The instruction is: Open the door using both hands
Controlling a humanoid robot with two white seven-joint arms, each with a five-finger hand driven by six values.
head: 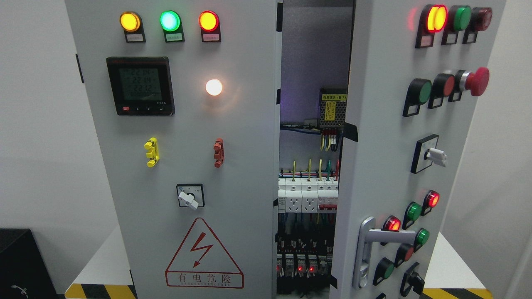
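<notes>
Neither robot hand is in view so can't tell their state, but that right door looks like stiff sheet metal, grab the silver handle.

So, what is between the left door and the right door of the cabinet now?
In the head view, an open gap lies between the left door and the right door. Through it show the circuit breakers, wiring and a power supply.

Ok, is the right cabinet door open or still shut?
Open. The right door is swung outward, leaving a gap beside the left door that exposes the breakers and wiring inside. No robot hand is in view.
</notes>
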